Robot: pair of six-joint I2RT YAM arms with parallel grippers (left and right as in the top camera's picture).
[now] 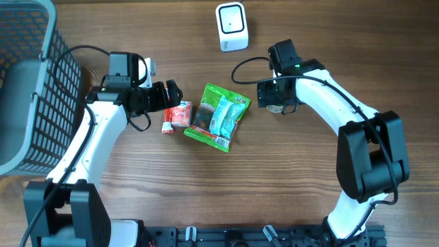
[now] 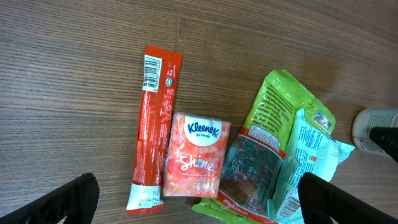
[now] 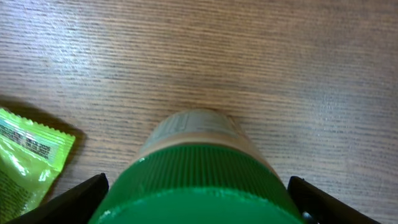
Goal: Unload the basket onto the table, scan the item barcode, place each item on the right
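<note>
A white bottle with a ribbed green cap (image 3: 193,180) stands upright on the wooden table, right of the packet pile. My right gripper (image 3: 196,205) is open and straddles the cap, one black finger close on each side; overhead the right gripper (image 1: 278,96) covers most of the bottle (image 1: 273,108). No barcode shows on the bottle. My left gripper (image 2: 199,199) is open and empty above a red stick pack (image 2: 152,124) with a barcode at its far end and a Kleenex tissue pack (image 2: 196,155). The white scanner (image 1: 232,26) stands at the back.
A green snack bag (image 1: 216,116) with a teal packet (image 1: 223,113) on top lies between the arms. A grey mesh basket (image 1: 27,89) fills the left edge of the table.
</note>
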